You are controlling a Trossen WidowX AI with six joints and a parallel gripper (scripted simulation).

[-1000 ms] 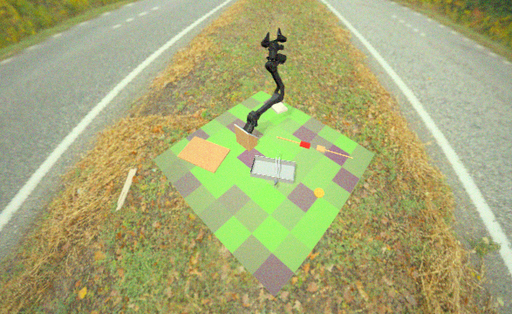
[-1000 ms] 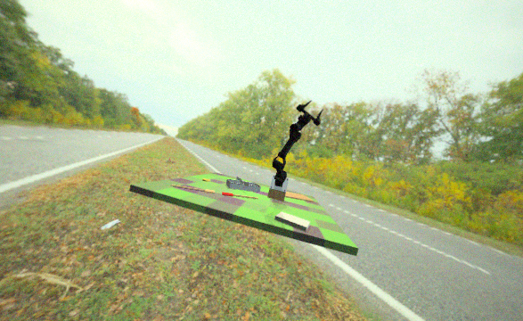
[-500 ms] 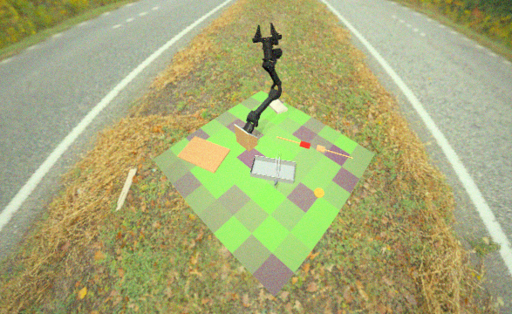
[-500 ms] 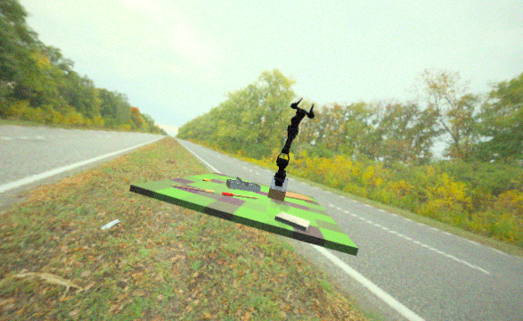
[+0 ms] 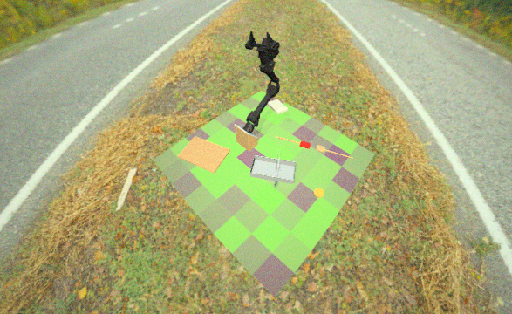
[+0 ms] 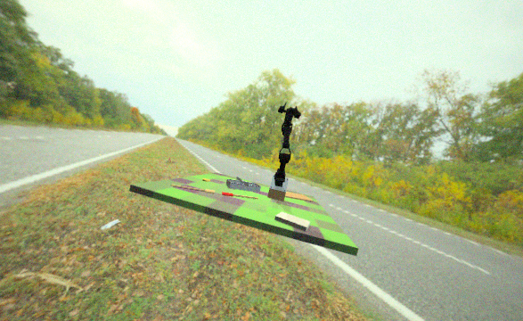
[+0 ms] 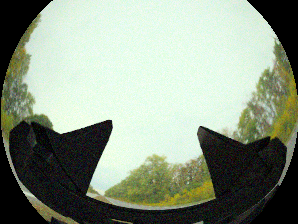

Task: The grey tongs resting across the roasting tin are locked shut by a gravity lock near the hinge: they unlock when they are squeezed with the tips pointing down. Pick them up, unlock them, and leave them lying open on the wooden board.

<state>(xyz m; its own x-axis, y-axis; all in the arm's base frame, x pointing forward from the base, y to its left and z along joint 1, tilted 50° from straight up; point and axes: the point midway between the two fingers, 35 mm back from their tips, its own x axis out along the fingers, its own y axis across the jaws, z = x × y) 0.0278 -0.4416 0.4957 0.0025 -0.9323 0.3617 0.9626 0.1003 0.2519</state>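
The grey tongs (image 5: 277, 165) lie across the roasting tin (image 5: 264, 167) near the middle of the checkered bench (image 5: 277, 227), well apart from the wooden board (image 5: 203, 153) off to one side. From its base on the bench the arm (image 5: 268, 71) stands stretched almost straight up, high above everything. Its tool (image 5: 260, 38) points at the sky, spread wide with nothing between its fingers, only pale sky and treetops showing in the gap.

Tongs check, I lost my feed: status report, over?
Gripper open, empty, raised high above the base. Tongs untouched across the roasting tin. Wooden board bare. Nothing in the way.
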